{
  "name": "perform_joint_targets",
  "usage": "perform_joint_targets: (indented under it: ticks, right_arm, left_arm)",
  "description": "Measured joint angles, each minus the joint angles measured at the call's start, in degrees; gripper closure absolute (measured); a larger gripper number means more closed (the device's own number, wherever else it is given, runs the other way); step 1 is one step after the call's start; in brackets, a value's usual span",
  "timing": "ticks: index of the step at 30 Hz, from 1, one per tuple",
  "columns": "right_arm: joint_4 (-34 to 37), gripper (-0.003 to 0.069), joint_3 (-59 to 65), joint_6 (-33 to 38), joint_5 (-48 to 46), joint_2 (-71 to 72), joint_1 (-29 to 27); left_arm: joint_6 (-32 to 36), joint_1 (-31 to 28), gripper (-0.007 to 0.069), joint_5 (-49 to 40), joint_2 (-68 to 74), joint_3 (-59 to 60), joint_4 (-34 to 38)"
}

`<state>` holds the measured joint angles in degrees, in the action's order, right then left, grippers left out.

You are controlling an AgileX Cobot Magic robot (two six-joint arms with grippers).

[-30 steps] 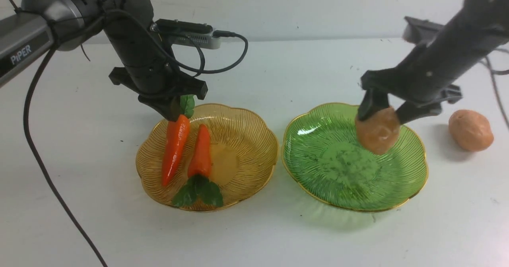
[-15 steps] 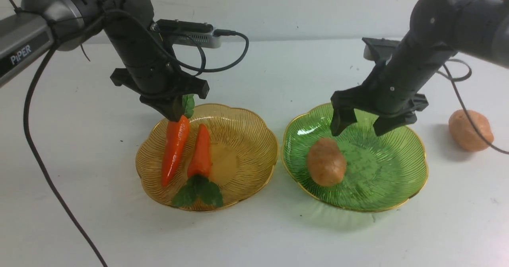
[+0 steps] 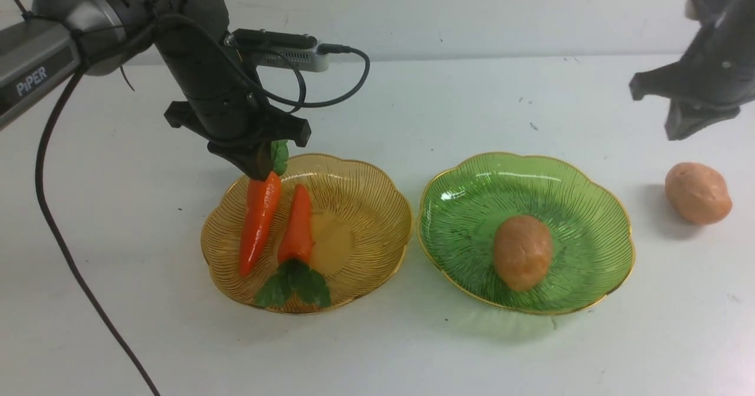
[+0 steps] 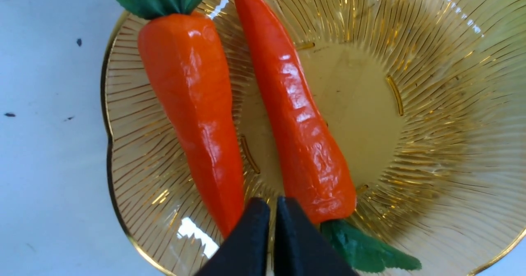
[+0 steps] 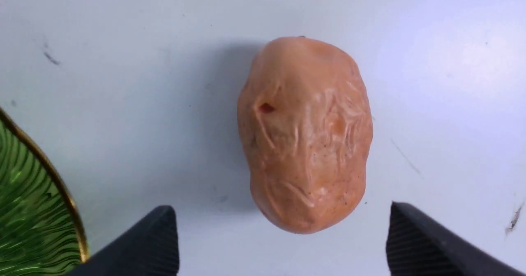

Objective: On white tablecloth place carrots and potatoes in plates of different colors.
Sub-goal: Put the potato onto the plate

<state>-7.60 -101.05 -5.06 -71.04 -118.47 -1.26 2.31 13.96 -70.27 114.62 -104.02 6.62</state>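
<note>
Lying side by side, both carrots (image 3: pixel 298 225) are contained in the amber plate (image 3: pixel 377 207). One potato (image 3: pixel 522 253) is seated in the green plate (image 3: pixel 590 207); the second potato (image 3: pixel 698 193) is supported by the white tablecloth (image 3: pixel 413 107). The left fingers (image 4: pixel 246 243) are closed at a carrot's leaves; the right fingers (image 5: pixel 139 247) are spread wide above the second potato.

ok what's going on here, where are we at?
Sorting veg by plate. Both carrots lie in the amber plate; the left gripper hangs shut and empty above it. One potato sits in the green plate. The right gripper is open over the second potato, on the white cloth right of that plate.
</note>
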Motion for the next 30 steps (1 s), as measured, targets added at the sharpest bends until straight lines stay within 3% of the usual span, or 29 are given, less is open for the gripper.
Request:
perform_joint_targets:
  ticks: [3,8,12,15,20,23,27,30]
  right_arm:
    - [-1.98,-0.0027,0.01,-0.98,0.06,-2.59,0.0]
    - [-5.19,-0.0028,0.01,-3.09,1.2,-7.58,0.0]
    - [-5.79,0.0034,0.01,-3.17,2.07,-9.68,0.0]
    - [-5.82,0.017,-0.13,-3.17,1.47,-9.84,0.0]
    - [-5.72,0.0166,-4.63,-2.68,0.95,-8.36,0.0]
    - [-0.9,0.0166,-4.96,-2.47,0.81,-3.69,-0.02]
    - [17.3,0.0166,2.9,0.25,0.65,8.16,0.88]
    - [21.61,0.0166,9.76,5.06,0.26,12.68,5.76]
  left_arm:
    - [0.0,0.0,0.0614,0.0,0.0,0.0,0.0]
    - [0.02,0.0,0.0614,0.0,0.0,0.0,0.0]
    - [0.02,0.0,0.0614,0.0,0.0,0.0,0.0]
    - [0.02,0.0,0.0614,0.0,0.0,0.0,0.0]
    - [0.06,0.0,0.0614,-0.05,0.0,0.0,0.0]
    - [0.06,0.0,0.0614,-0.05,0.0,0.0,0.0]
    - [0.12,0.0,0.0614,-0.05,0.0,0.0,0.0]
    - [0.3,0.0,0.0614,-0.05,0.0,0.0,-0.05]
